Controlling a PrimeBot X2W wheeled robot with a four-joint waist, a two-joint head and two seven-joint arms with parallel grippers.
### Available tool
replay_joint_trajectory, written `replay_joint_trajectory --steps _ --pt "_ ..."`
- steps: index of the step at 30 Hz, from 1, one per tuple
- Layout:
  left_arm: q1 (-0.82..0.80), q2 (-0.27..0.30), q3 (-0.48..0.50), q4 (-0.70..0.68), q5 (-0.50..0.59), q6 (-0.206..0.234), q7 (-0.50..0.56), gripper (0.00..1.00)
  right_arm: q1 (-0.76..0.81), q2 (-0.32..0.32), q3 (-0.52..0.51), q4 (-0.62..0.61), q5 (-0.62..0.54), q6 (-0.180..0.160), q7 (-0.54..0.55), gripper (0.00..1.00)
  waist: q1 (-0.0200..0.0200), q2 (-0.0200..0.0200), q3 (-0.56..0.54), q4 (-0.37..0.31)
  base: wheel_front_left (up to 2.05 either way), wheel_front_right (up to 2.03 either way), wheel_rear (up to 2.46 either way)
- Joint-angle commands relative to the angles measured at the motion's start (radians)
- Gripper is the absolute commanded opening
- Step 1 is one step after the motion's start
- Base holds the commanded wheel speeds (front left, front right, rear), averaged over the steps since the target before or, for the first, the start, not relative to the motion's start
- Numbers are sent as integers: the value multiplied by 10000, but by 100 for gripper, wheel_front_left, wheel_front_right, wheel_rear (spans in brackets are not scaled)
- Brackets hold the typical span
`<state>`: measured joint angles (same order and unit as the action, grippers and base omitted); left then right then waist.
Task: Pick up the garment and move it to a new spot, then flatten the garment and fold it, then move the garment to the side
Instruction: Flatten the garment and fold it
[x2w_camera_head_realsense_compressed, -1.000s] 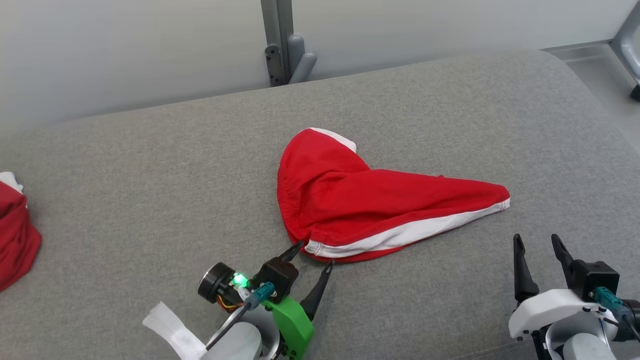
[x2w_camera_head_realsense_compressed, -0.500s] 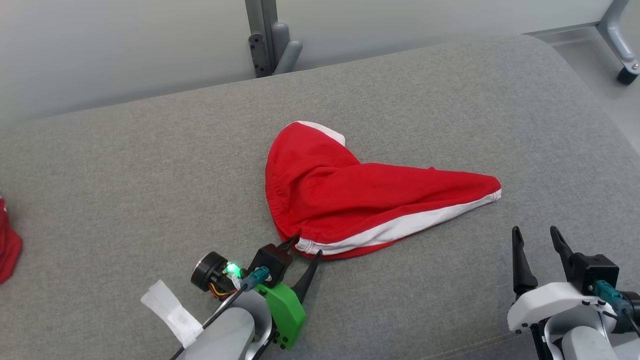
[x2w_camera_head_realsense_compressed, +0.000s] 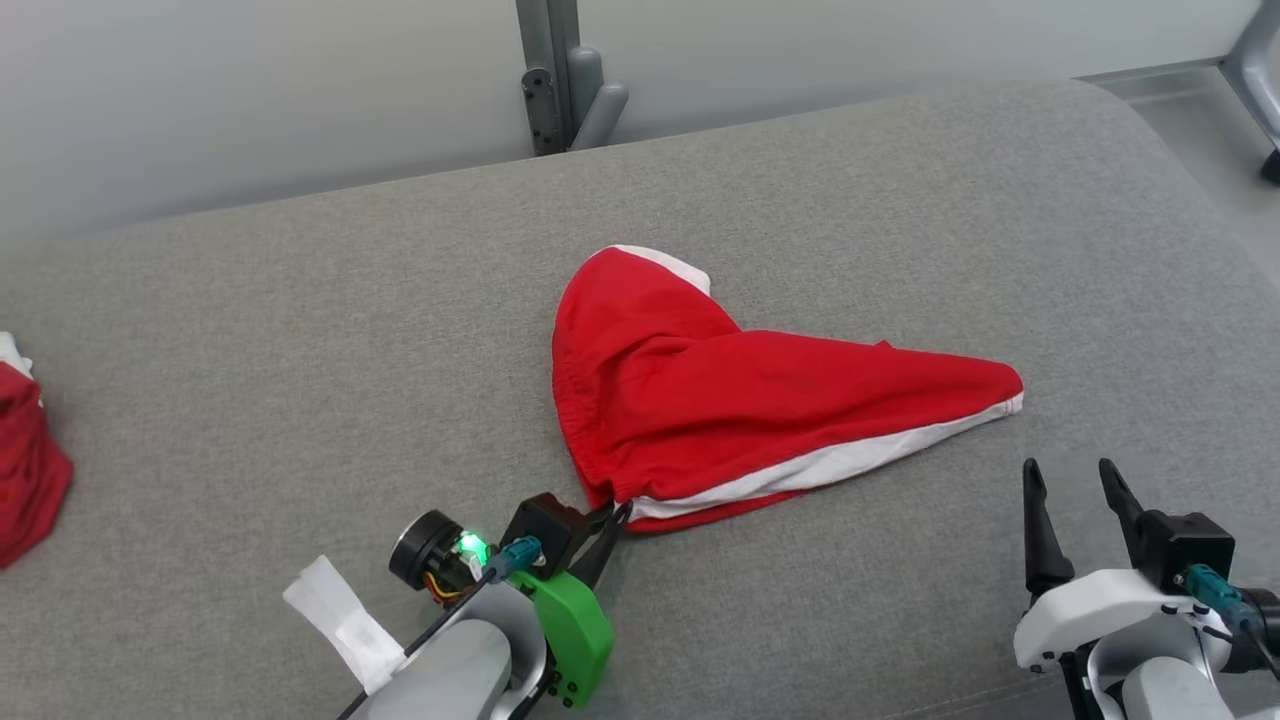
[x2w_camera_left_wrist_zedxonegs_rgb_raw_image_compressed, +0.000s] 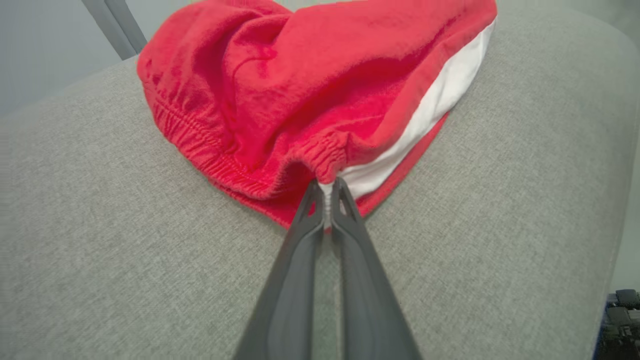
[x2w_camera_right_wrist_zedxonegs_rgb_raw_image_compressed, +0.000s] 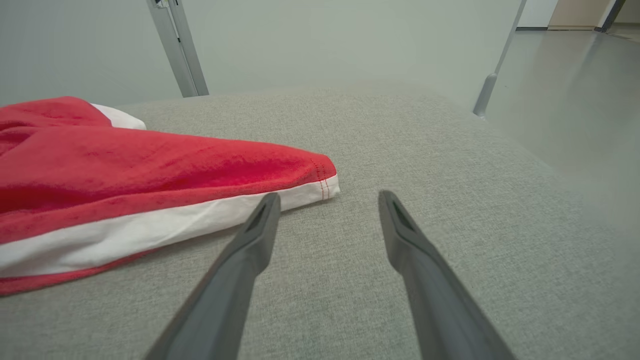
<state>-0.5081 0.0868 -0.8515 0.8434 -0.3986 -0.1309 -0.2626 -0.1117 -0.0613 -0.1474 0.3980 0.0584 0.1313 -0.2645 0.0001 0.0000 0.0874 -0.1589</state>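
Note:
The garment (x2w_camera_head_realsense_compressed: 740, 410) is a pair of red shorts with a white side stripe, lying crumpled in a rough triangle in the middle of the grey cushion (x2w_camera_head_realsense_compressed: 300, 350). My left gripper (x2w_camera_head_realsense_compressed: 612, 512) is shut on the garment's near corner, where the elastic waistband meets the stripe; in the left wrist view the garment (x2w_camera_left_wrist_zedxonegs_rgb_raw_image_compressed: 310, 95) bunches right at the pinched left gripper (x2w_camera_left_wrist_zedxonegs_rgb_raw_image_compressed: 327, 186). My right gripper (x2w_camera_head_realsense_compressed: 1068, 472) stands open at the lower right, a little short of the garment's pointed right end (x2w_camera_right_wrist_zedxonegs_rgb_raw_image_compressed: 320, 175). In the right wrist view the right gripper (x2w_camera_right_wrist_zedxonegs_rgb_raw_image_compressed: 326, 199) holds nothing.
Another red cloth (x2w_camera_head_realsense_compressed: 25, 470) lies at the cushion's far left edge. A grey metal post (x2w_camera_head_realsense_compressed: 560, 80) stands behind the cushion against a pale wall. The cushion's right edge drops to the floor (x2w_camera_head_realsense_compressed: 1210, 140), where a wheeled frame leg stands.
My left gripper reached the garment's near corner and closed on it. The right gripper stayed open in place. The head camera shifted a little.

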Motion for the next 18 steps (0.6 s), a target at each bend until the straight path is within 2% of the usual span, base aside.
replay_joint_trajectory --steps 1,11,18 --pt "57 161 -22 -98 -199 10 -33 0 37 -48 81 103 53 -10 2 100 -1 0 -100 169 0 0 0" --pt "275 948 -33 -631 -799 10 -33 0 -318 -404 440 1606 293 -10 0 100 -1 0 -169 842 0 0 0" --pt "424 1164 50 -909 -848 10 -33 0 -585 -1042 1682 2826 144 -10 0 100 -1 0 -157 1107 0 0 0"
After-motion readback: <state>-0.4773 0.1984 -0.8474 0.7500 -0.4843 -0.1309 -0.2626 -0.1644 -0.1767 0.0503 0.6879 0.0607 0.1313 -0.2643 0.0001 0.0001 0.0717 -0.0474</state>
